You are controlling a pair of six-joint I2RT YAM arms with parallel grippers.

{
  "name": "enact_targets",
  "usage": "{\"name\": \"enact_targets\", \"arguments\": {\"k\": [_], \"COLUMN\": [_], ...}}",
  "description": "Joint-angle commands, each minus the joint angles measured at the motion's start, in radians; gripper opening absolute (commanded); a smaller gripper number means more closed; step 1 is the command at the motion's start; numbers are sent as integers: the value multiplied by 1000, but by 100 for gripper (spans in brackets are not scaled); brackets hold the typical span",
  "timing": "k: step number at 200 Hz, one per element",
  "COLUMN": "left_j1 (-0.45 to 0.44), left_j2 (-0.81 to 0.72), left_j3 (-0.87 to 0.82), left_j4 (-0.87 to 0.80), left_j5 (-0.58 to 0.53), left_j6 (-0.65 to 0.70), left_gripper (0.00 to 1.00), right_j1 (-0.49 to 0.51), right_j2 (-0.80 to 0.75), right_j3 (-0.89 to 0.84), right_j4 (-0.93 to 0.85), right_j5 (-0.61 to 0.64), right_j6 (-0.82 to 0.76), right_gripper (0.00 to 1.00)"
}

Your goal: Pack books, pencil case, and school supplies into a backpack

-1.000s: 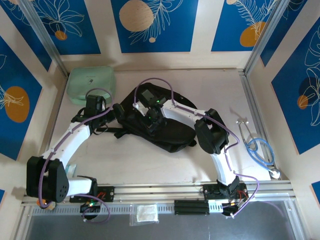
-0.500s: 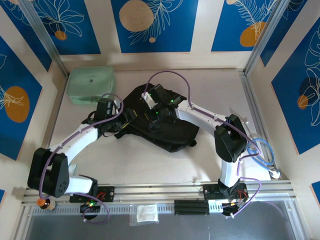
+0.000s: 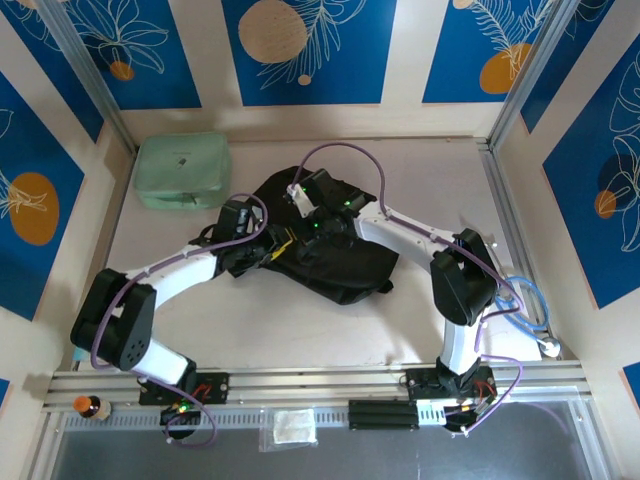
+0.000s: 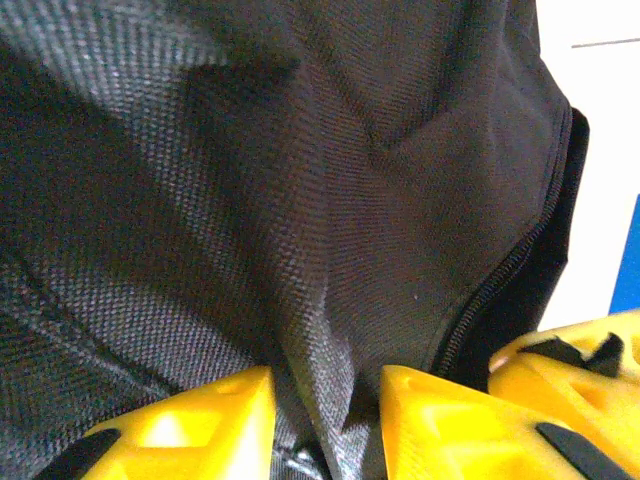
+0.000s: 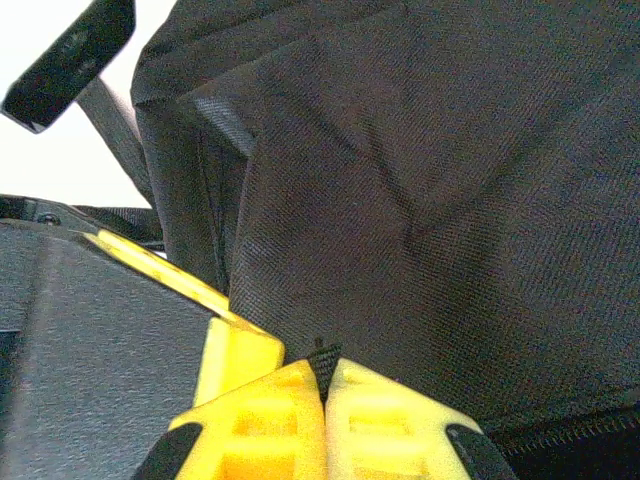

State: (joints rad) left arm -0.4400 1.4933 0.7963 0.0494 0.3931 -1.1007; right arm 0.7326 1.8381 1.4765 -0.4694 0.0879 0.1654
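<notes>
I'm at the opening step: the backpack [image 3: 345, 265] lies slumped in the middle of the tabletop [image 3: 300, 330], and both hands are down on its left part. My right hand [image 5: 325, 400] is pressed together, pinching a thin black tab [image 5: 321, 352] at the fabric's edge. It may be a zip pull, though I can't be sure from this close. My left hand [image 4: 322, 420] has its fingers either side of a raised fold of the bag's cloth, pinching it by the look of things, just beside the zip [image 4: 495, 295]. The zip looks barely parted, if at all.

The mint green zip case [image 3: 183, 170] – the pencil case, I judge – waits at the far-left corner, apart from the bag. Nothing seems packed yet. Next I need opposing pulls: one hand anchoring the cloth, the other drawing along the zip line without dragging the whole bag.
</notes>
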Motion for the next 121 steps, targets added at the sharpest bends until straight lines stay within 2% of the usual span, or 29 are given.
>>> {"name": "enact_targets", "arguments": {"k": [1, 17, 35, 71, 121], "left_j1": [-8, -8, -8, -8, -6], "left_j2": [14, 9, 5, 4, -11], "left_j3": [9, 9, 12, 11, -2], "left_j4": [19, -5, -37, -90, -121], "left_j5": [17, -1, -16, -47, -69], "left_j6": [-13, 2, 23, 58, 84], "left_gripper": [24, 14, 0, 0, 0], "right_j1": [-7, -9, -17, -81, -217], "right_j2": [-42, -38, -25, 52, 196], "right_j3": [-8, -12, -8, 90, 266], "right_j4": [28, 25, 19, -69, -169], "right_j5": [-16, 21, 119, 379, 468], "right_j6": [13, 18, 40, 128, 222], "right_gripper": [0, 0, 0, 0, 0]}}
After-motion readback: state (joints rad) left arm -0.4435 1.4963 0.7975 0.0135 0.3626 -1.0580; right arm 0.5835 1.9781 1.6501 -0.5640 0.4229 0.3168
